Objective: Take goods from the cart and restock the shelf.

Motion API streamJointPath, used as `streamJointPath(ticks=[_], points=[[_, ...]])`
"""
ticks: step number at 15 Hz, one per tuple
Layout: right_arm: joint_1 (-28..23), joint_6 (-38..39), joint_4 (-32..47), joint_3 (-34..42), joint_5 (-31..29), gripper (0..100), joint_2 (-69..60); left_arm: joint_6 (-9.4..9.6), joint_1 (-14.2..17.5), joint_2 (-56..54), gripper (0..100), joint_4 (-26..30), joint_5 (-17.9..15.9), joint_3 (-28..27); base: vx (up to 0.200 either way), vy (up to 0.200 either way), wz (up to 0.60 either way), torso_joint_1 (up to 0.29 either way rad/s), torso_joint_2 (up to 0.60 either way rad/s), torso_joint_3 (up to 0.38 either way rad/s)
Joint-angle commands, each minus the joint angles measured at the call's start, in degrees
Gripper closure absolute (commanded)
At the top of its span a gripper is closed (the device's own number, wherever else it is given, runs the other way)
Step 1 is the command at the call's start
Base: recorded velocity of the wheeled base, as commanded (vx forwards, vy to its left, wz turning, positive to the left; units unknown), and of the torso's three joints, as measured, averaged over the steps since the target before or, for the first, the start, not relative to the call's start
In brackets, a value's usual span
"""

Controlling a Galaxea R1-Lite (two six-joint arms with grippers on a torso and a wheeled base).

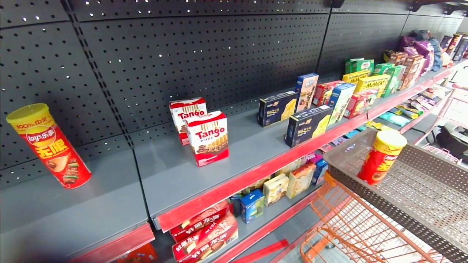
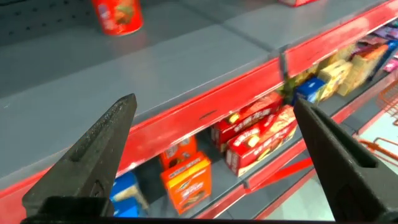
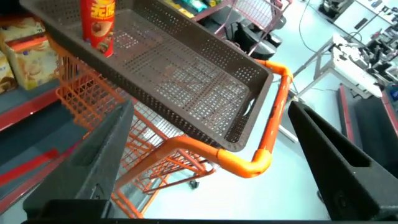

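Note:
A red chip can with a yellow lid [image 1: 381, 156] stands upright in the brown perforated tray [image 1: 420, 197] on top of the orange cart [image 1: 351, 226]; the same can [image 3: 98, 25] appears in the right wrist view. A second red chip can [image 1: 49, 145] stands on the grey shelf [image 1: 175, 171] at the left, its base [image 2: 118, 15] seen in the left wrist view. My left gripper [image 2: 214, 155] is open, held in front of the shelf's red edge [image 2: 205, 102]. My right gripper [image 3: 211, 155] is open above the cart's orange handle [image 3: 267, 134], nothing between its fingers.
Two red-and-white wafer boxes [image 1: 203, 129] stand mid-shelf, dark blue boxes [image 1: 292, 117] and more goods farther right. The lower shelf holds red biscuit boxes [image 1: 204, 233] and small boxes [image 1: 274, 186]. A pegboard wall [image 1: 204, 51] backs the shelf. A pink cart [image 1: 453, 109] stands at far right.

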Motion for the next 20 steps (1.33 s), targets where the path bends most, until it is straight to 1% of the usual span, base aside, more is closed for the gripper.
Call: streamJointPath(ticks=[1, 6, 8, 11, 12, 13, 14, 15, 17, 18, 19, 20], points=[[0.39, -0.04, 0.07, 0.17, 0.06, 0, 0.02, 0.0, -0.03, 0.02, 0, 0.0, 0.01, 0.0, 0.0, 0.0, 0.0, 0.0, 0.0, 0.0], [0.83, -0.04, -0.01, 0.08, 0.06, 0, 0.19, -0.09, -0.03, 0.02, 0, 0.0, 0.01, 0.0, 0.0, 0.0, 0.0, 0.0, 0.0, 0.0], [2.85, 0.49, -1.07, -0.36, -0.2, 0, 3.09, -0.09, -0.03, 0.02, 0, 0.0, 0.09, 0.0, 0.0, 0.0, 0.0, 0.0, 0.0, 0.0], [2.15, 7.7, -8.28, -0.19, -0.29, 0, 12.59, -0.09, -0.03, 0.02, 0, 0.0, 0.09, 0.0, 0.0, 0.0, 0.0, 0.0, 0.0, 0.0], [2.24, 10.25, -12.23, -0.27, -0.2, 0, 18.56, -0.09, -0.03, 0.02, 0, 0.0, 0.09, 0.0, 0.0, 0.0, 0.0, 0.0, 0.0, 0.0], [2.5, 11.57, -14.16, -0.19, 0.06, 0, 21.29, -0.09, -0.03, 0.02, 0, 0.0, 0.09, 0.0, 0.0, 0.0, 0.0, 0.0, 0.0, 0.0], [2.94, 12.27, -14.52, 0.08, 0.59, 0, 22.26, -0.09, -0.03, 0.02, 0, 0.0, 0.09, 0.0, 0.0, 0.0, 0.0, 0.0, 0.0, 0.0], [4.7, 12.8, -14.34, 0.69, 3.75, 0, 23.05, -0.09, -0.03, 0.02, 0, 0.0, 0.09, 0.0, 0.0, 0.0, 0.0, 0.0, 0.0, 0.0], [8.04, 12.8, -14.43, 1.31, 6.57, 0, 23.75, -0.09, -0.03, 0.02, 0, 0.0, 0.09, 0.0, 0.0, 0.0, 0.0, 0.0, 0.0, 0.0], [10.5, 13.41, -14.78, 0.96, 7.36, 0, 25.68, -0.09, -0.03, 0.02, 0, 0.0, 0.09, 0.0, 0.0, 0.0, 0.0, 0.0, 0.0, 0.0], [13.31, 15.78, -15.66, 0.87, 7.45, 0, 28.23, -0.09, -0.03, 0.02, 0, 0.0, 0.09, 0.0, 0.0, 0.0, 0.0, 0.0, 0.0, 0.0], [17.18, 18.86, -18.03, 1.13, 7.01, 0, 31.66, -0.09, -0.03, 0.02, 0, 0.0, 0.09, 0.0, 0.0, 0.0, 0.0, 0.0, 0.0, 0.0]])
